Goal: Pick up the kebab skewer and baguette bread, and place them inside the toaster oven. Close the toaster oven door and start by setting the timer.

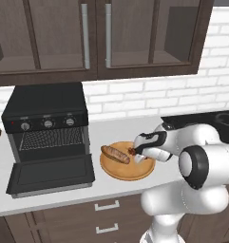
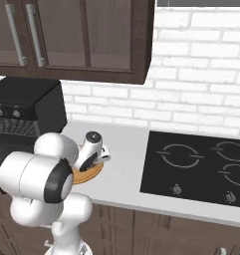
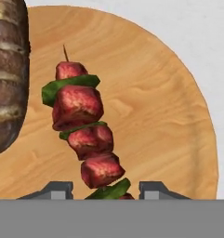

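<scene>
Hovering low over the round wooden plate (image 1: 128, 163) near the desk's front edge, the claw (image 1: 135, 153) reaches the kebab skewer (image 1: 132, 151); baguette bread (image 1: 115, 154) lies alongside, toaster oven (image 1: 45, 121) door (image 1: 52, 174) down, nothing loaded. Right base view: white hand above the plate. Hand view: glossy meat cubes, green pepper, between half-closed fingertips (image 3: 55, 189); grip uncertain.
</scene>
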